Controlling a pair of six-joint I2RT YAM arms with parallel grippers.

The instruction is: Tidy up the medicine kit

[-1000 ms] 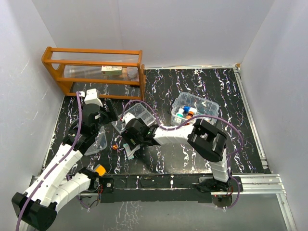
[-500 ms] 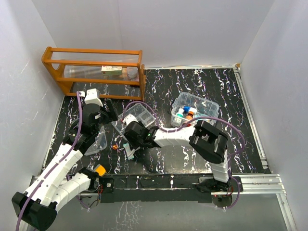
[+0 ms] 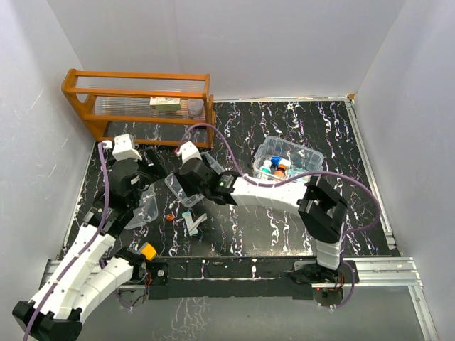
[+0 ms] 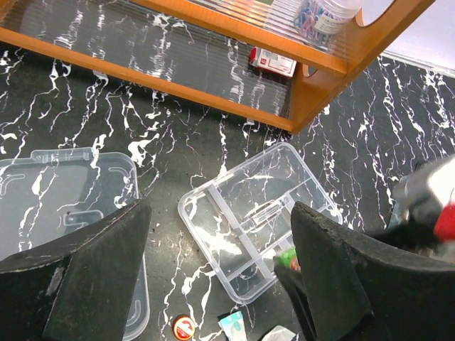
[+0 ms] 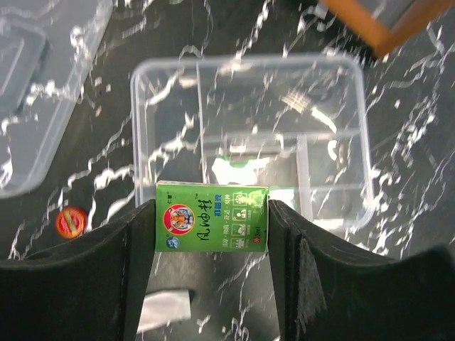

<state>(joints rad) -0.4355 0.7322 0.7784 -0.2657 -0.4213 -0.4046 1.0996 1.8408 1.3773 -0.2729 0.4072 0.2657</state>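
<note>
The medicine kit's clear box (image 3: 313, 158) stands right of centre with several small bottles inside. Its clear divided tray (image 5: 249, 135) (image 4: 242, 220) (image 3: 175, 187) lies on the black table with its compartments bare. The flat clear lid (image 4: 64, 192) (image 3: 146, 206) lies left of the tray. My right gripper (image 5: 212, 222) (image 3: 190, 176) is shut on a small green box (image 5: 212, 217) (image 4: 287, 256), held above the tray's near edge. Above the gap between lid and tray my left gripper (image 4: 220, 213) (image 3: 152, 169) hovers open and holds nothing.
An orange wooden rack (image 3: 138, 99) (image 4: 213, 28) stands at the back left with a small red-and-white box (image 4: 272, 61) and a jar (image 4: 323, 11) on its shelf. A red disc (image 5: 71, 222) (image 3: 169, 217) and sachets (image 5: 163, 307) (image 3: 193, 222) lie near the tray.
My right gripper closed on the green box down by the sachets and carried it away from the near edge, over the tray. My left gripper rose slightly.
</note>
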